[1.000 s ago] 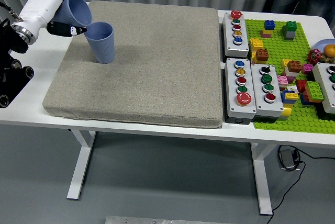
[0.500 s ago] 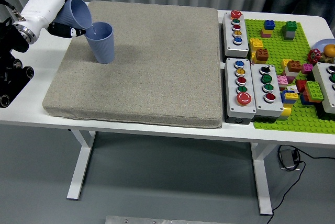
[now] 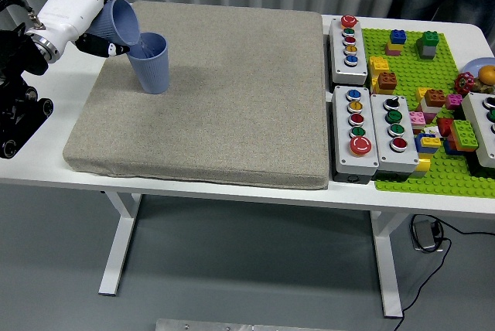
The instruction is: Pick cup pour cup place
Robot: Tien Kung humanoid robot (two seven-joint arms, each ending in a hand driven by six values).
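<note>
Head view shows a white bench [image 3: 232, 189] running across the frame, with a large grey mat [image 3: 224, 99] covering its left and middle. At the right edge lies a green building-brick baseplate [image 3: 433, 168] scattered with coloured bricks, and beside it, right of the mat, stand grey button boxes [image 3: 354, 141]. In the upper left of the frame the left hand [image 3: 71, 15], white at the end of a black arm, has its fingers [image 3: 100, 43] clamped on a blue cup [image 3: 120, 20] tipped on its side, mouth toward the right. That mouth sits just over the rim of a second blue cup [image 3: 150, 62], which stands upright on the mat's upper left corner.
</note>
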